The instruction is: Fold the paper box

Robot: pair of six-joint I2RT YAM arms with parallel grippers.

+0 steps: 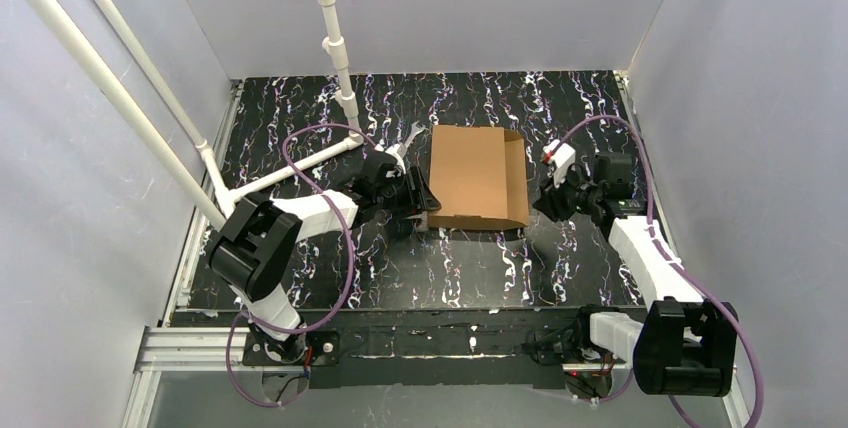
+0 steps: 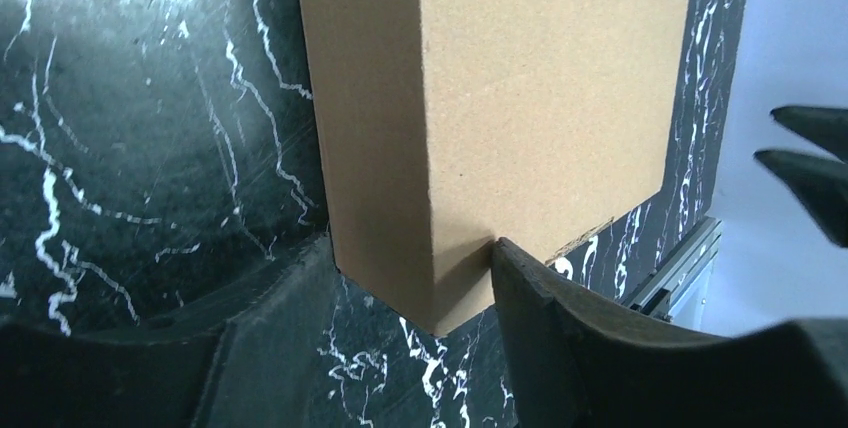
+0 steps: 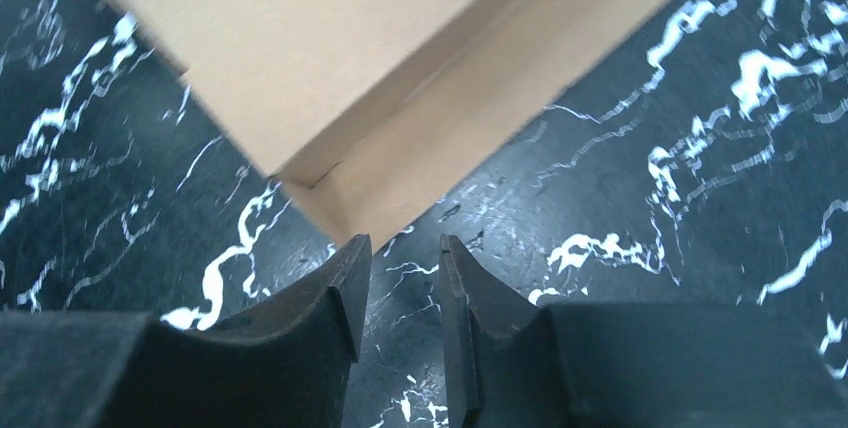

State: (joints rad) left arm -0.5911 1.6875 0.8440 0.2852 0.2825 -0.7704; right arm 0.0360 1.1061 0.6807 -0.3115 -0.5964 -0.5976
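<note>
- The paper box (image 1: 478,176) was seen lying flat on the black marbled table (image 1: 450,270), about mid-table and between the two arms. Its plain brown top panel was turned upward.
- The left gripper (image 1: 420,205) was placed at the box's near left corner. In the left wrist view that corner (image 2: 440,278) was framed by the left gripper (image 2: 412,248), with its jaws spread wide.
- One fingertip (image 2: 510,260) was seen touching the box's edge — the other finger (image 2: 300,288) lay close beside the side wall, and contact there could not be made out.
- No squeeze on the cardboard could be confirmed; the corner was straddled rather than visibly pinched.
- The right gripper (image 1: 546,204) was held low, just beside the box's right side and near its front corner.
- In the right wrist view the right gripper (image 3: 400,283) was seen almost closed, with only a narrow slit of table showing between its fingers (image 3: 345,298). Nothing was held in it.
- The box (image 3: 330,78) lay just ahead of those fingertips — apart from them, with an upright side wall and an inner crease shown at that corner.
- A white pipe frame (image 1: 330,38) was seen standing at the table's far left.
</note>
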